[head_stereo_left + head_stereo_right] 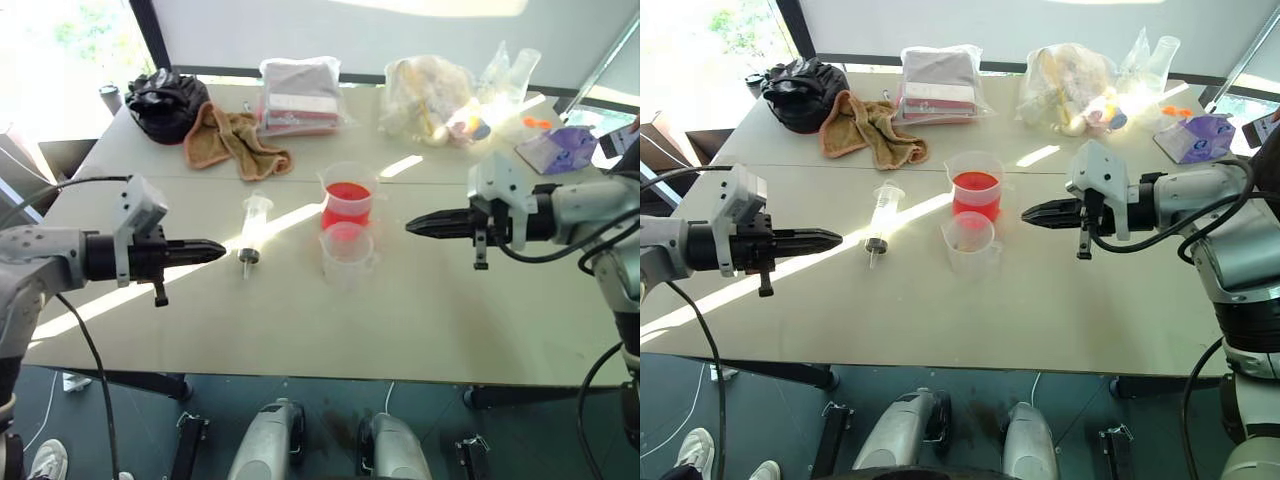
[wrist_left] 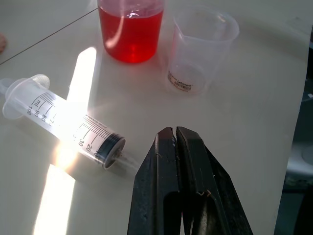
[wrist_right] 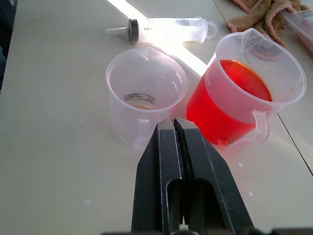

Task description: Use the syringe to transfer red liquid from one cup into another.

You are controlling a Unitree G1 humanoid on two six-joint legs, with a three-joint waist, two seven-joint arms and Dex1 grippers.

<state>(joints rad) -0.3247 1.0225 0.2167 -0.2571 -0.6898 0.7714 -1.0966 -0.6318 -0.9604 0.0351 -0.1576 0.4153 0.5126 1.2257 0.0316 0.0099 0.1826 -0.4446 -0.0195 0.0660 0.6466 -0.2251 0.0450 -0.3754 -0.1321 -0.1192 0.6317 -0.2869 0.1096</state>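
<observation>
The syringe (image 1: 252, 230) lies flat on the counter (image 1: 420, 320), untouched, its flanged end toward the far side and its dark plunger seal and tip toward the near edge, in a streak of sunlight. At its 3 o'clock stand the two beakers: the larger beaker (image 1: 348, 195), partly filled with red liquid (image 1: 347, 205), and just in front of it, touching or nearly so, the smaller beaker (image 1: 347, 252), which looks empty.

The left gripper (image 1: 214, 250) hovers above the counter at the syringe's 9 o'clock, jaws clenched on nothing, pointing toward it. The right gripper (image 1: 418, 226) hangs at the beakers' 3 o'clock, jaws likewise clenched and empty, pointing at them.

At the counter's far side, 12 o'clock from the syringe, lie a brown cloth (image 1: 232, 140), a black bag (image 1: 165, 103), a plastic-wrapped package (image 1: 300, 95) and clear bags of items (image 1: 435, 100).
</observation>
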